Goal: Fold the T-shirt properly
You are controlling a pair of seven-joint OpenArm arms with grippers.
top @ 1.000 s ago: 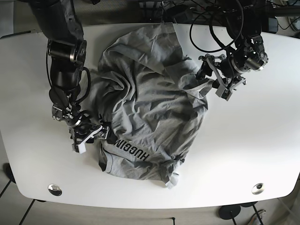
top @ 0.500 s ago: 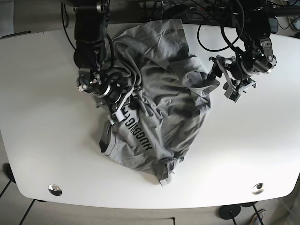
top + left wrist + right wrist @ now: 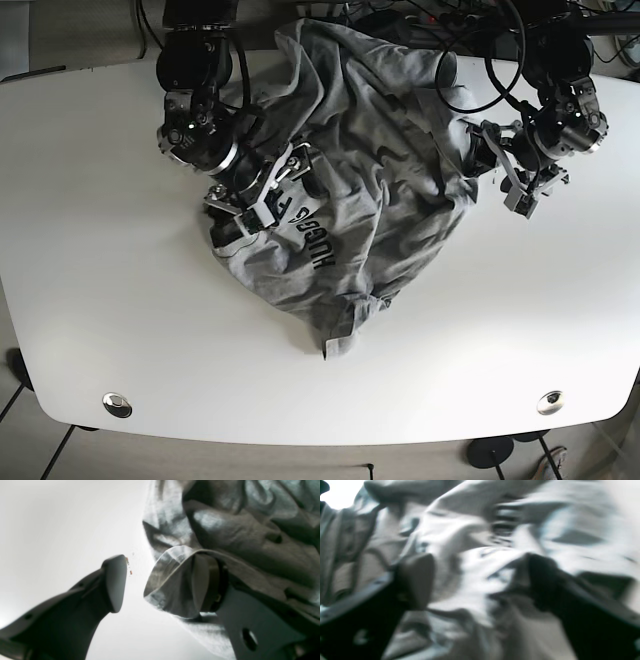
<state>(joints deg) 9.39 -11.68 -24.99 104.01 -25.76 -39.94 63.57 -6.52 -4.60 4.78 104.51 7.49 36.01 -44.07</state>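
Observation:
The grey T-shirt [image 3: 370, 150] lies crumpled on the white table [image 3: 100, 300], its black lettering turned up near the left side. My right gripper [image 3: 262, 190] is just above the lettered part. In the blurred right wrist view its fingers stand wide apart, so the gripper [image 3: 477, 580] is open, with T-shirt cloth [image 3: 475, 530] bulging between them. My left gripper [image 3: 495, 165] is at the shirt's right edge. It [image 3: 160, 585] is open: a hem of the T-shirt [image 3: 250, 530] drapes over the right finger, the left finger is bare, and table [image 3: 62, 517] shows through the gap.
Black cables [image 3: 450, 60] hang over the table's back edge behind the shirt. Two round metal fittings [image 3: 117, 404] [image 3: 549, 402] sit in the tabletop near its front edge.
The right gripper swept from the front left up toward the back, and the shirt's lettered hem went with it, bunching the shirt backward. The left gripper drifted to the right with the shirt's edge.

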